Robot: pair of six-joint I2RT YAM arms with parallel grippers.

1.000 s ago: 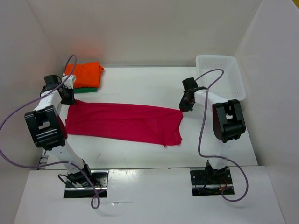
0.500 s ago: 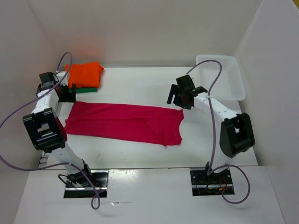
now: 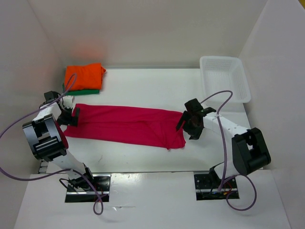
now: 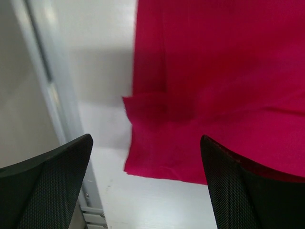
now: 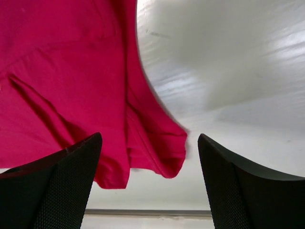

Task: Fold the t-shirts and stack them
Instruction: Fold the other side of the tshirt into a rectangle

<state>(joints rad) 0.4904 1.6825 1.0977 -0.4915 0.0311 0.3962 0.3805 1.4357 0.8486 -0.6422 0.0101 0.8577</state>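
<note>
- The magenta-red plain cloth t-shirt (image 3: pixel 126 125) lies flat as a long band across the middle of the white surface (image 3: pixel 143 90), running from 9 o'clock to 3 o'clock.
- The left fingers (image 4: pixel 52 186) stand wide apart and hold nothing. They hang over the band's 9 o'clock end, and the wrist view shows its near corner between them, with a small turned-over flap on the edge.
- The right fingers (image 5: pixel 52 186) are likewise spread and empty over the 3 o'clock end, where the near corner puckers into ridges. Whether either pair touches the cloth I cannot tell.
- The step in hand looks like a fresh hold on both ends for the next fold.
- Come straight down with one finger on each side of the hem, and set deep enough to catch every layer. The flap at the left end could let the under layer slip free.
- Close both pairs together and lift level, so the band neither sags nor twists. A light outward pull should flatten the right-hand ridges before folding.
- The folded orange cloth t-shirt (image 3: pixel 86 75) sits on the folded green cloth t-shirt (image 3: pixel 88 90) at 10 o'clock, so fold to a similar outline to keep the stack steady.
- The white plastic mesh basket (image 3: pixel 204 78) at 2 o'clock plays no part.
</note>
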